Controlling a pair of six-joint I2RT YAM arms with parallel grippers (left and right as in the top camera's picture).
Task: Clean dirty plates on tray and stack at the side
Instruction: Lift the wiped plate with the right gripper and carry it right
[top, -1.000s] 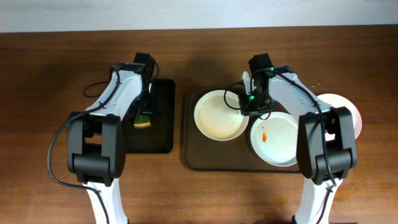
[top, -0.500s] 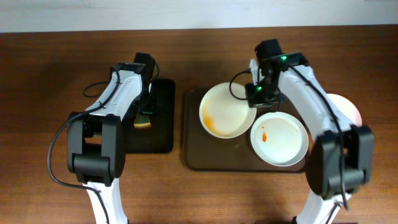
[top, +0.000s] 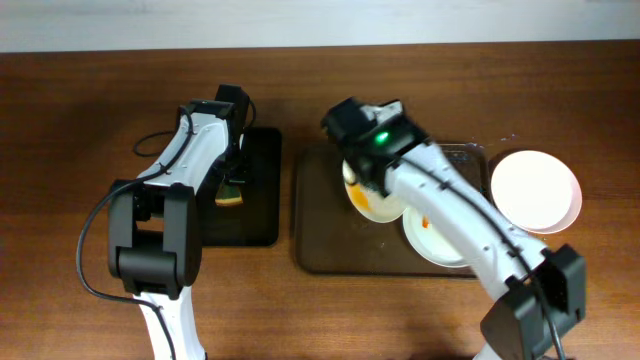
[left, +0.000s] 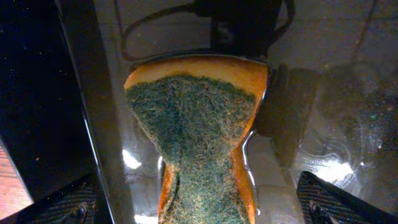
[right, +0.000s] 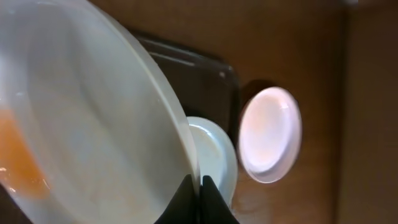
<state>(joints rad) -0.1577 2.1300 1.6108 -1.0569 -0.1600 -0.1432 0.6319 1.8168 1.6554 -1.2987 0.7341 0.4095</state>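
My right gripper is shut on the rim of a white plate smeared with orange sauce. It holds the plate tilted above the left part of the brown tray; in the overhead view this plate shows just below the arm. A second smeared plate lies on the tray, partly under the arm. A plain white plate sits on the table to the right of the tray. My left gripper is open, its fingers on either side of a green-and-orange sponge.
The sponge lies on a smaller black tray left of the brown tray; its surface looks wet. The right arm reaches diagonally across the brown tray. The table's far edge runs along the top of the overhead view.
My right arm has lifted the smeared plate off the tray, tilted it and swung left. The plain plate at the right is now uncovered. The left arm has not moved.
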